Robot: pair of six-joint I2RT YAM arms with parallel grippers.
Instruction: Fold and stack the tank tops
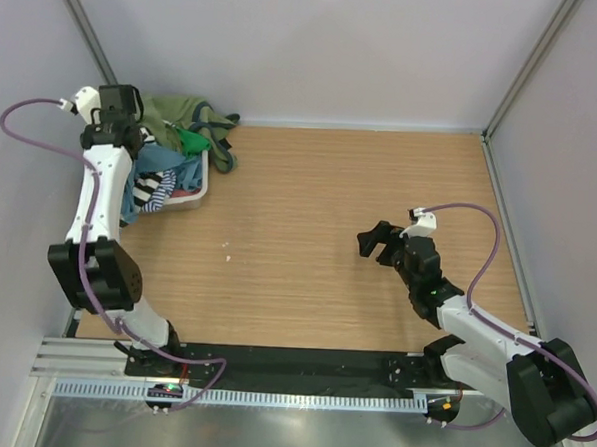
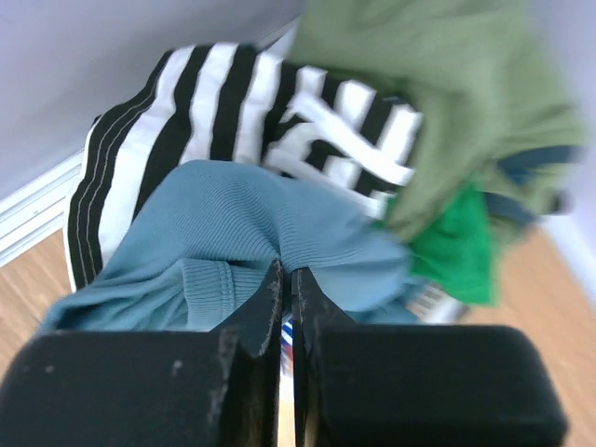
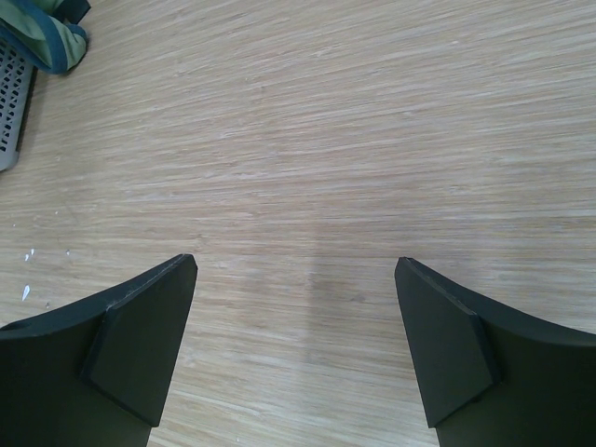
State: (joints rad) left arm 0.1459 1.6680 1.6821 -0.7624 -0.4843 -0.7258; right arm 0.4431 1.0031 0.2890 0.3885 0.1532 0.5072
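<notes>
Wood-grain table (image 1: 305, 284) with pale grey walls (image 1: 318, 44) around it, that's the whole setup.

Left gripper (image 2: 287, 279) has its jaws pressed together, and a fold of the teal-blue tank top (image 2: 233, 214) is pinched right at the tips, with the cloth bunching up around them. Just behind the teal one is the black-and-white striped tank top (image 2: 196, 112), draped against the wall side. To the right of that an olive tank top (image 2: 438, 84) lies over the heap with a bright green one (image 2: 456, 251) poking out under it. That side of the left wrist view is pretty blurry, so I can't tell if there's any print or label on them.

From the top camera, the whole heap sits in and over a light-coloured basket (image 1: 195, 200) in the far left corner of the table, with the left arm reaching into it.

Right gripper (image 3: 296, 265) has its jaws wide apart and nothing between them, only bare wood below. It's out over the right half of the table, well apart from the heap. Its camera catches the basket's perforated grey side and a bit of olive cloth with dark trim (image 3: 47, 37) at the top left. A few white specks (image 1: 227, 245) lie on the table.
</notes>
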